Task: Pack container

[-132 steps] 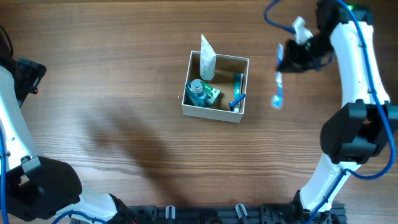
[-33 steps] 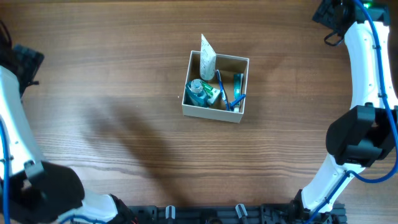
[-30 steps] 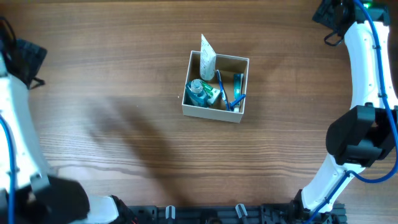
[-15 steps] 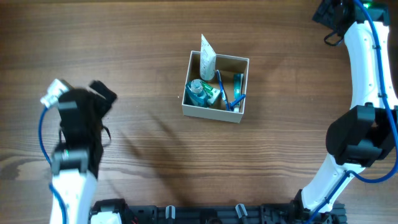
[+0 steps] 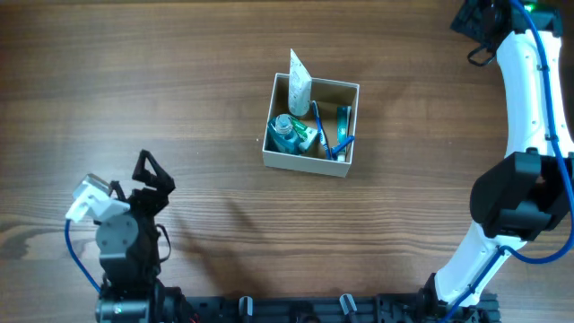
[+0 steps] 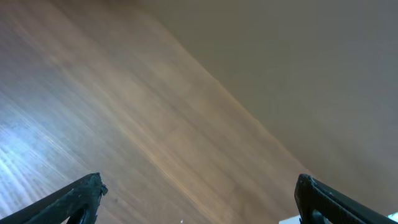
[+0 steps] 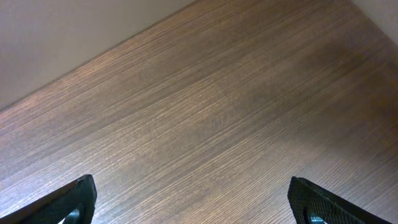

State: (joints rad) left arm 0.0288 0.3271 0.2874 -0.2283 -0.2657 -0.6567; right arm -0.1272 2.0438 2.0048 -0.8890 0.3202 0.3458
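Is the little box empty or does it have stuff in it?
Not empty. Overhead, the container holds a white tube poking past its rim, a teal bottle and other small items.

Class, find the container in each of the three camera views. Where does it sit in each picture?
Overhead: the container sits just above centre.
Left wrist: not clearly in it.
Right wrist: not in it.
Shared landmark: the wooden table, seen in all three.
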